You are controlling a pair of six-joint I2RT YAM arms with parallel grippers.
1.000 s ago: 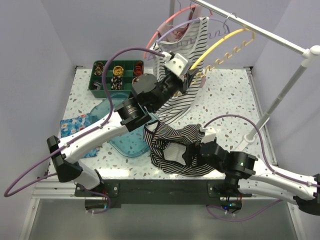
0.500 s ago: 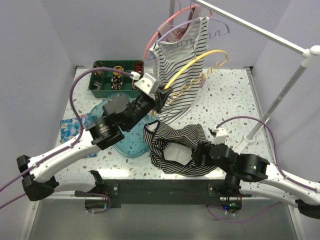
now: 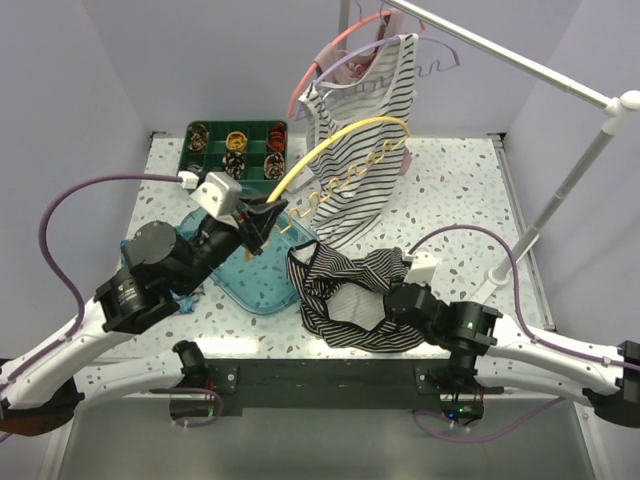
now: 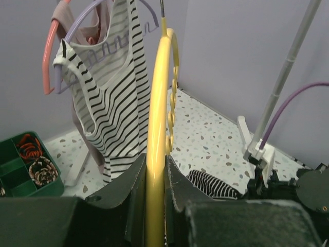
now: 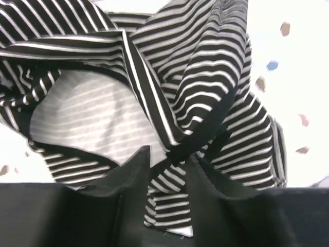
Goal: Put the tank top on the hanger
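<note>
The yellow hanger (image 3: 335,136) is held in the air over the table's middle, off the rail, with my left gripper (image 3: 258,222) shut on one end of it. In the left wrist view the hanger (image 4: 157,103) runs straight up from between the jaws of that gripper (image 4: 154,162). The dark tank top (image 3: 345,295) lies crumpled on the table near the front edge. My right gripper (image 3: 388,300) is at its right side. In the right wrist view a fold of the tank top (image 5: 205,67) sits between the closing jaws of the right gripper (image 5: 169,157).
A white tank top with black stripes (image 3: 360,160) hangs on a lilac hanger (image 3: 345,68) from the rail (image 3: 500,55), beside a pink hanger (image 3: 300,85). A green compartment tray (image 3: 215,172), a blue tray (image 3: 255,285) and a floral cloth (image 3: 140,255) sit at the left.
My left arm has brought the yellow hanger down and to the left, away from the rail. My right gripper is closing on the tank top.
</note>
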